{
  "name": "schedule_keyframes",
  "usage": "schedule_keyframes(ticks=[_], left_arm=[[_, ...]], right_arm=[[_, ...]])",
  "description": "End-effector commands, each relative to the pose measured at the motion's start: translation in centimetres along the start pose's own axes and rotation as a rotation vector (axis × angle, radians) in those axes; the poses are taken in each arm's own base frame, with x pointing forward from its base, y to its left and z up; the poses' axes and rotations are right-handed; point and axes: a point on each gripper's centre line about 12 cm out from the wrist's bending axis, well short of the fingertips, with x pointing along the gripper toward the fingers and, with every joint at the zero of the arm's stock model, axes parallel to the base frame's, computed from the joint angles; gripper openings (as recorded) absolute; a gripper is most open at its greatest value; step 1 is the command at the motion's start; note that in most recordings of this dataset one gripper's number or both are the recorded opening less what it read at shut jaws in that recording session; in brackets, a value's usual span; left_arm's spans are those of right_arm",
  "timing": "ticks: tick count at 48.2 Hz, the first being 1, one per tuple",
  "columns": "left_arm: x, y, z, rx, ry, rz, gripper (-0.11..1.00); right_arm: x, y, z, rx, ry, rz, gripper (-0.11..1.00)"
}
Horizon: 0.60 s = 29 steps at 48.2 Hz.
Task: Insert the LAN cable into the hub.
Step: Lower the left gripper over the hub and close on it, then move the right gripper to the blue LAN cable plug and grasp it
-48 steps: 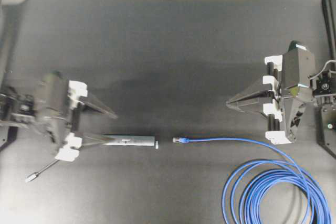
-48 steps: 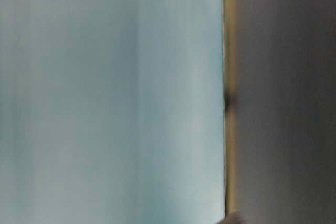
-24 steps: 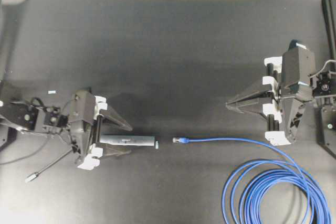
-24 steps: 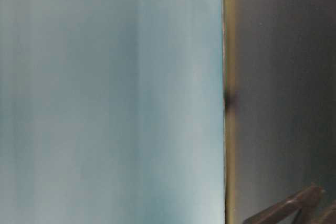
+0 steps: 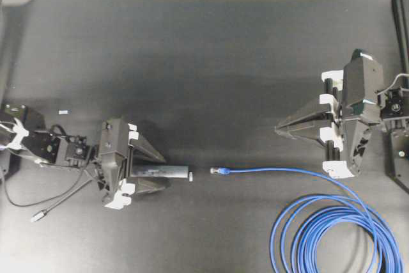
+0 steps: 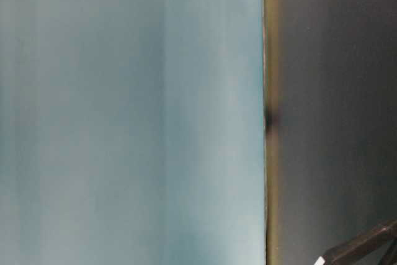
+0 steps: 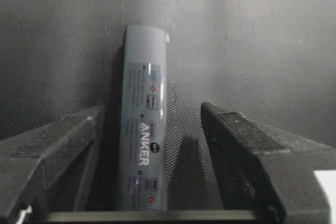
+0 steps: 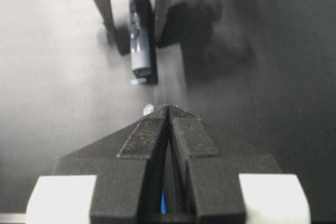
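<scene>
Down at eight o'clock on the counter point(image 5: 211, 49), the left tool point(image 5: 163, 171) stands wide open astride the hub point(image 5: 163, 171), its fingers point(image 7: 47, 150) flanking the Anker-labelled bar. Across at three o'clock, the right tool point(image 5: 278, 127) is closed, empty. Between them lies the LAN cable point(image 5: 287, 172), its coil at five o'clock.

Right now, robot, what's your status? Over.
Left gripper open, straddling the hub. Right gripper shut, empty. LAN cable plug faces hub, apart. Nothing between.
</scene>
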Motion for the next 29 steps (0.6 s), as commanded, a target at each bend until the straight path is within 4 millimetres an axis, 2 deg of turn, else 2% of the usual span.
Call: schedule_keyframes(ticks=[1, 4, 9, 19, 29], left_arm=[[0.4, -0.2, -0.4, 0.005, 0.018, -0.006, 0.64], [0.4, -0.3, -0.5, 0.015, 0.031, -0.006, 0.53], [0.4, -0.3, -0.6, 0.015, 0.040, -0.005, 0.28], [1.0, -0.3, -0.5, 0.013, 0.090, 0.006, 0.28], [1.0, -1.0, 2.8, 0.040, 0.031, -0.004, 0.28]], right_arm=[[0.0, 0.3, 0.7, 0.013, -0.022, 0.008, 0.00], [0.0, 0.3, 0.7, 0.013, -0.022, 0.008, 0.00], [0.0, 0.2, 0.6, 0.015, -0.019, 0.008, 0.00], [0.5, 0.2, 0.1, 0.033, 0.011, 0.002, 0.00], [2.6, 0.7, -1.5, 0.009, 0.065, 0.017, 0.02]])
